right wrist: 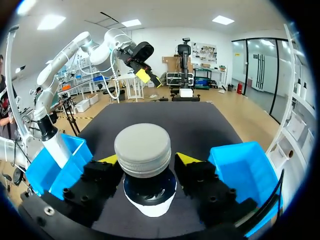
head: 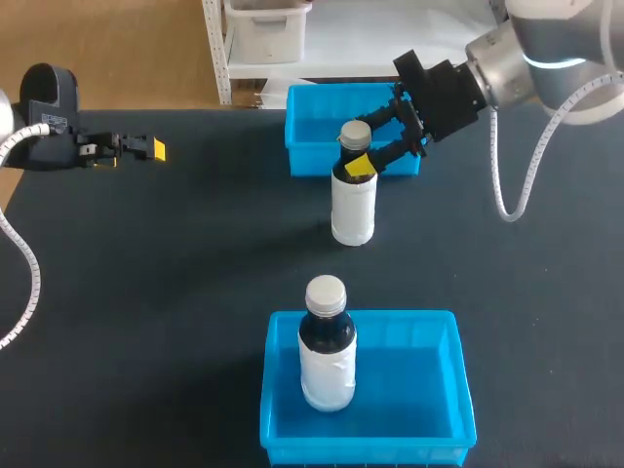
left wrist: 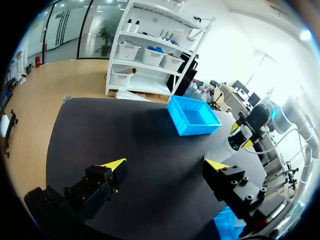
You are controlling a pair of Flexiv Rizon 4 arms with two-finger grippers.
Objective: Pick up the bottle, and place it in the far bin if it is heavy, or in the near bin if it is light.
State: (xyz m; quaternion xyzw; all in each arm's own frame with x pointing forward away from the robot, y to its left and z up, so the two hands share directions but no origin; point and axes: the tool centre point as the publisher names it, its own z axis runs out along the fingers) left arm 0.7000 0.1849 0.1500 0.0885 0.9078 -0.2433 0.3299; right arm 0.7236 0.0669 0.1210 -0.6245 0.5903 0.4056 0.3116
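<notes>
The near bin (head: 429, 380) holds a second bottle (head: 327, 356). Behind it the right tool (head: 363, 143) is open around the upright bottle (head: 353, 200) at its neck.

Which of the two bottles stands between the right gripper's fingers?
The bottle on the table, near the far bin; the other bottle stands inside the near bin.

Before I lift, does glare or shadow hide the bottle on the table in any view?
Head view: the bottle is evenly lit with no glare, and it throws only a faint shadow on the table. Right wrist view: the cap is well lit and nothing is washed out. Left wrist view: strong backlight behind the bottle leaves it pale but still visible.
</notes>
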